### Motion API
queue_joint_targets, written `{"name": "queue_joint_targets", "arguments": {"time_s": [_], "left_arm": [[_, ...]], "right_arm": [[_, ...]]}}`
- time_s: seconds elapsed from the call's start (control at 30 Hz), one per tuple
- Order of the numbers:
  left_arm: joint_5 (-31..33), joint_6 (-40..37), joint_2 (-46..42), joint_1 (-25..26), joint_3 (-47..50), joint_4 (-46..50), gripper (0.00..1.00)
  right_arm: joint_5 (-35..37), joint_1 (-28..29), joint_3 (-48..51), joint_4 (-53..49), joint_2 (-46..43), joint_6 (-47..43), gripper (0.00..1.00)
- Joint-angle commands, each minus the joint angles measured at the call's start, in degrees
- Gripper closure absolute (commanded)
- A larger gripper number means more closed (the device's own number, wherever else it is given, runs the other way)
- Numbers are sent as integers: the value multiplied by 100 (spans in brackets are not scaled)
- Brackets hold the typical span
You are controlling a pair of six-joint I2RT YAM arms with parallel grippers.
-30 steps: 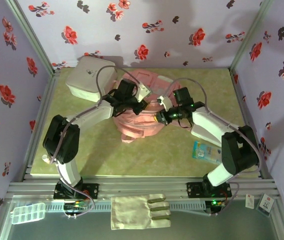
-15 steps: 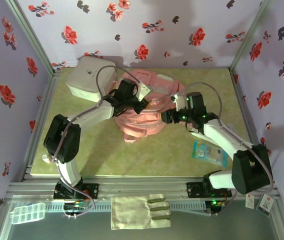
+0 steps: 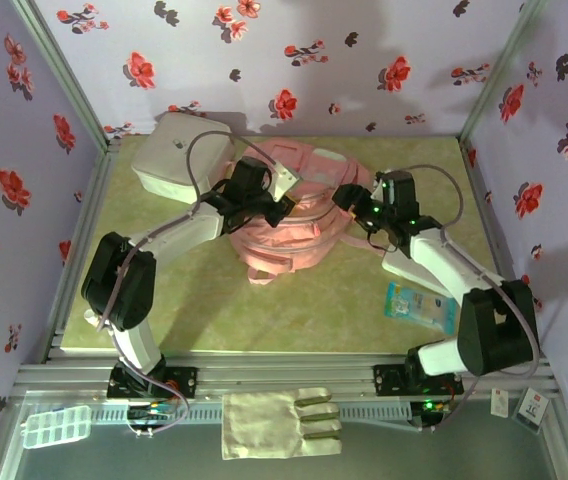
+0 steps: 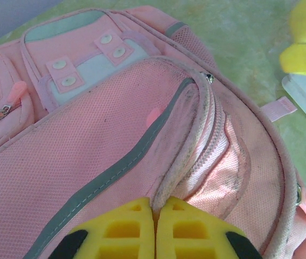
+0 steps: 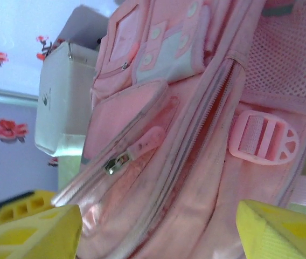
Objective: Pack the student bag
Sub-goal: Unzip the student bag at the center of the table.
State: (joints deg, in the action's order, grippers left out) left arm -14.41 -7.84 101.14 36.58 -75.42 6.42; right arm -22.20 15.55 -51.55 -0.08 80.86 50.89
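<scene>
The student bag (image 3: 299,225), a soft pink backpack with zipped pockets, lies in the middle of the table. My left gripper (image 3: 282,207) is over its top. In the left wrist view that gripper (image 4: 155,215) is shut on the pale trim beside the bag's (image 4: 104,135) open zip. My right gripper (image 3: 349,196) is at the bag's right side, open. In the right wrist view its fingers (image 5: 34,232) stand wide apart with nothing between them (image 5: 158,237). Close in front of them are the bag (image 5: 196,178) and a zip pull (image 5: 137,148).
A white rounded box (image 3: 177,155) stands at the back left, touching the bag. A blue packet (image 3: 419,305) lies on the table at the right. A pale glove (image 3: 282,423) and a clear plastic case (image 3: 56,425) rest on the front ledge. Flowered walls close in three sides.
My right gripper opened, let go of the bag's front and moved back and to the right. The bag settled slightly. My left gripper kept its grip.
</scene>
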Motion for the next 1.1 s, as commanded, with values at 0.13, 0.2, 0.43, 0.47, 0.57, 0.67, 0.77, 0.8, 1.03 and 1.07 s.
{"name": "queue_joint_targets", "arguments": {"time_s": [0.13,0.2,0.43,0.47,0.57,0.67,0.77,0.8,1.03,1.07], "left_arm": [[-83,20,-288,-89,62,-266,100],[-105,4,-273,-81,70,-237,100],[-105,-25,-229,-19,45,-224,100],[-105,-31,-218,-5,24,-225,100],[-105,-69,-183,16,-22,-198,100],[-114,-124,-183,38,-43,-129,100],[-114,-177,-241,60,-45,-14,95],[-108,-143,-288,62,-26,4,89],[668,1216,-1085,67,305,443,38],[789,1633,-1205,84,424,448,35]], "right_arm": [[-635,-2,-435,1151,832,1794,28],[-670,16,-521,1235,918,1831,30],[-977,91,-782,1327,1277,2045,35],[-1010,130,-836,1289,1340,2073,35],[-1129,251,-980,1170,1482,2174,34],[-1091,333,-938,1123,1525,2349,31],[-1135,368,-975,1161,1639,2568,31],[-1138,385,-1009,1145,1688,2591,32],[-1000,532,-1173,1308,1819,2586,59],[-1002,552,-1212,1300,1827,2552,62]]}}
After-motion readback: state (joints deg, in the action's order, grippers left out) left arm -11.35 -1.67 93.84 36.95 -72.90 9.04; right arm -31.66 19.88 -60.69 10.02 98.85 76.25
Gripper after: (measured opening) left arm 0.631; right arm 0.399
